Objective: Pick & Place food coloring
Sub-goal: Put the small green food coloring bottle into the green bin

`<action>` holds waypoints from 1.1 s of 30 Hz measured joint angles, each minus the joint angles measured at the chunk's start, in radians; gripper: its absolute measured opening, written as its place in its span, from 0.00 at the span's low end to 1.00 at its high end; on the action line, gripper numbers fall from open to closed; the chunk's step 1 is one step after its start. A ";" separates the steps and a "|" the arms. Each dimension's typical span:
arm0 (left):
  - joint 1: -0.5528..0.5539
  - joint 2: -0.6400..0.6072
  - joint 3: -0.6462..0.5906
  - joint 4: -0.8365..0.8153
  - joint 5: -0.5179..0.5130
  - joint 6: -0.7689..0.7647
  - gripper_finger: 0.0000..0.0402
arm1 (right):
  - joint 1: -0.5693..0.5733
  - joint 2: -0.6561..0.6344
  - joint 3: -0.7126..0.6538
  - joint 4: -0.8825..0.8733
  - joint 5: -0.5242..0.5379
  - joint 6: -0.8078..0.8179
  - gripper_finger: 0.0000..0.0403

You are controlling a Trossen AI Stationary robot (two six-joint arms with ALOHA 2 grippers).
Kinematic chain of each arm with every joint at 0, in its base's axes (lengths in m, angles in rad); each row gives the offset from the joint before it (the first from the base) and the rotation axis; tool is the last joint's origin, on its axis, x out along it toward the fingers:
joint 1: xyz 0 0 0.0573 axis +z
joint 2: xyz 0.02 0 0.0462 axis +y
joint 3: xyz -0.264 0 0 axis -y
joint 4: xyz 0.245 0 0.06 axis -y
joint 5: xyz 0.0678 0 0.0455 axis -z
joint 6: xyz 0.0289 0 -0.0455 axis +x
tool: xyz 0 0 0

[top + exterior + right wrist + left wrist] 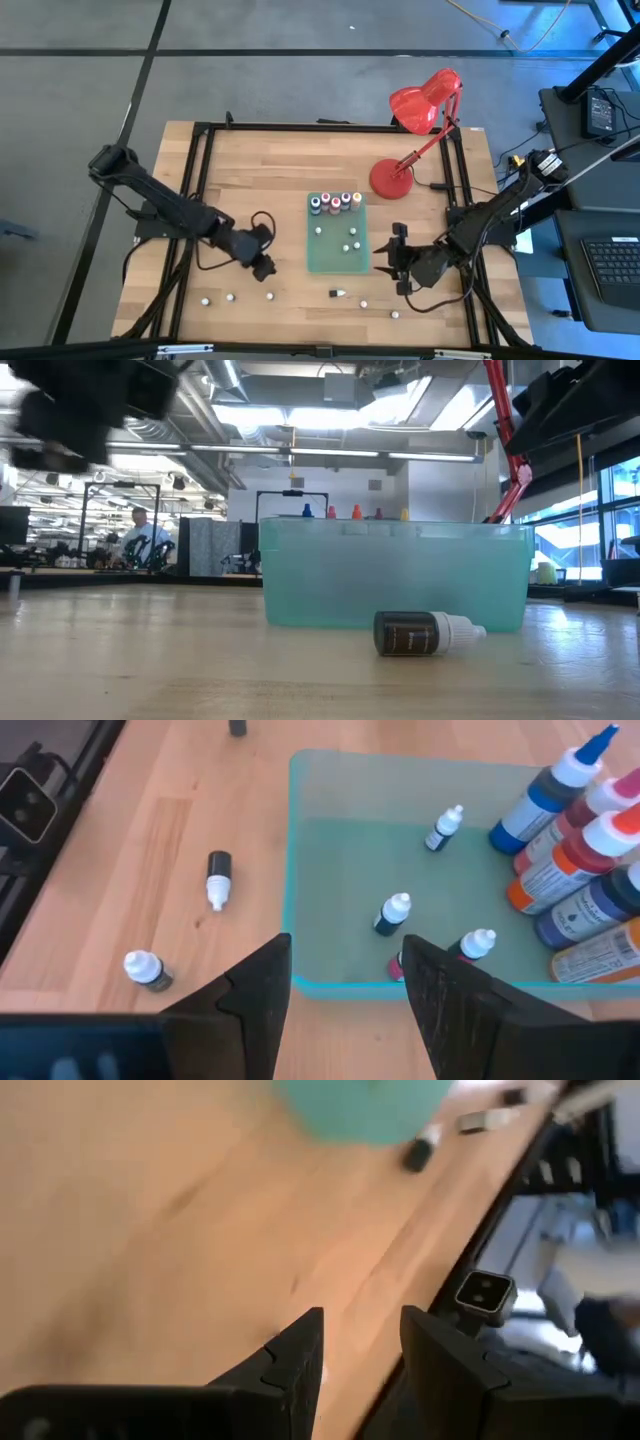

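Green tray point(335, 262) sits mid-table on the wooden table point(250, 170). It looks like a flat mat from overhead; the low and right wrist views show a walled translucent bin. Larger food coloring bottles point(334, 203) stand in a row along its far wall. Small white-capped bottles point(349, 239) are scattered on the tray floor.

Right gripper point(388, 258) hovers just beside the tray's right edge, fingers apart with an open gap between them. The right wrist view looks down over the near tray corner. It shows four small bottles inside, one point(393, 914) close to the wall. A dark bottle point(217, 878) lies on its side on bare wood outside the tray, and another small one point(146, 970) lies near it.

Left gripper point(262, 266) is over open wood, left of the tray and apart from it. Fingers are parted with nothing between them. Its wrist view is blurred, showing bare table, the tray's corner and a dark bottle point(418, 1152) far off.

Loose bottles dot the front strip of the table point(230, 297). The low view puts the dark one point(425, 633) lying flat just in front of the tray wall. There is open room left of the tray and along the front edge. Red desk lamp point(420, 125) stands past the tray's far right corner. The black frame rail point(195, 190) bounds the left side. A person point(142, 536) shows in the room far behind, seen in the low view only.
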 joint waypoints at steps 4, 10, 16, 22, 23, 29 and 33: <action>-0.105 0.000 0.062 -0.163 -0.061 -0.267 0.32 | -0.001 0.002 0.000 0.000 -0.007 -0.028 0.48; -0.259 0.000 0.084 -0.426 -0.025 -0.644 0.32 | -0.001 0.002 0.000 -0.002 -0.008 -0.084 0.48; -0.389 0.000 0.089 -0.519 -0.025 -0.731 0.32 | -0.001 0.002 0.000 -0.002 -0.008 -0.081 0.48; -0.504 0.000 0.089 -0.618 -0.025 -0.842 0.32 | -0.001 0.002 0.000 0.001 0.014 -0.077 0.48; -0.520 0.001 0.089 -0.621 -0.025 -0.861 0.32 | -0.001 0.002 0.000 0.001 0.024 -0.076 0.48; -0.581 0.067 0.116 -0.629 -0.043 -0.880 0.32 | -0.002 0.002 0.000 0.002 0.061 -0.050 0.48; -0.598 0.149 0.188 -0.681 -0.040 -0.875 0.32 | -0.014 0.002 0.000 0.002 0.067 -0.042 0.48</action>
